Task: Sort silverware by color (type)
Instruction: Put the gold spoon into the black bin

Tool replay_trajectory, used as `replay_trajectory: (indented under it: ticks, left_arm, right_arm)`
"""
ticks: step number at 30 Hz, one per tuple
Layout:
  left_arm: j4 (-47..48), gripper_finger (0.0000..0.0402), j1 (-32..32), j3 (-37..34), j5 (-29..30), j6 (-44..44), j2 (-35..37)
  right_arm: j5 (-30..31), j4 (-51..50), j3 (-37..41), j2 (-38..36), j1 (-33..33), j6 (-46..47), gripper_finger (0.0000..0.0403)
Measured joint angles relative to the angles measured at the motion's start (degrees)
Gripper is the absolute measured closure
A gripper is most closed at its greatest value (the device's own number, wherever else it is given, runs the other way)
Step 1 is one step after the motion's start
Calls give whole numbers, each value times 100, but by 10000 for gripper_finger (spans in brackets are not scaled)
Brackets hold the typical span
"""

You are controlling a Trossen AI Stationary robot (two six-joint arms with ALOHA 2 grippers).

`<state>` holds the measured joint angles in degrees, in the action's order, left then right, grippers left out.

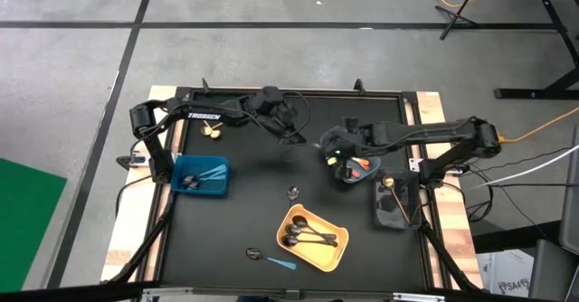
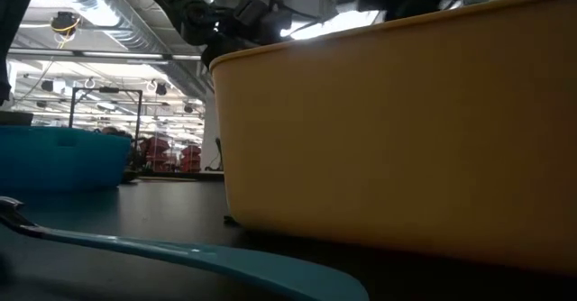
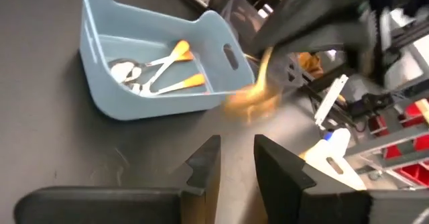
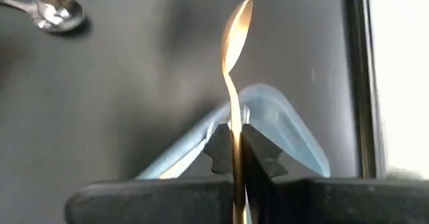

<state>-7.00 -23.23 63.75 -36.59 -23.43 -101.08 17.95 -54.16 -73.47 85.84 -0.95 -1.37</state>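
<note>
A gold spoon [image 4: 234, 63] stands pinched by its handle between the shut fingers of the right gripper [image 4: 236, 158], bowl pointing away from the wrist, over the corner of a pale grey-blue bin [image 1: 355, 170] near the table's right edge. Three orange-handled spoons [image 3: 164, 70] lie inside that bin. The left gripper [image 3: 231, 160] hovers just beside the same bin toward the middle of the table [image 1: 253, 202], its fingers parted with nothing between them; a blurred gold shape [image 3: 251, 96] shows beyond them, too smeared to name. Other silverware is spread about: black spoons [image 1: 309, 237] in the yellow bin [image 1: 336, 252] near the front edge, light-blue-handled spoons [image 1: 210, 173] in the blue bin [image 1: 177, 168] by the left edge, and gold pieces [image 1: 211, 130] loose near the back left corner. A light-blue spoon [image 1: 283, 264] lies at the front edge, and another small spoon [image 1: 293, 193] at the table's middle. A dark bin [image 1: 391, 202] sits at the right edge.
</note>
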Motion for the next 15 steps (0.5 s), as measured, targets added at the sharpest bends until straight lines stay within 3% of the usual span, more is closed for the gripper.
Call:
replay_trajectory:
  ticks: [8,15]
  left_arm:
    - [-9,317,5,0,507,5,0]
    - [-14,317,5,-2,652,319,0]
  right_arm:
    - [285,-1632,0,-539,-1098,3259,401]
    - [745,-2545,0,-524,-2458,6328,401]
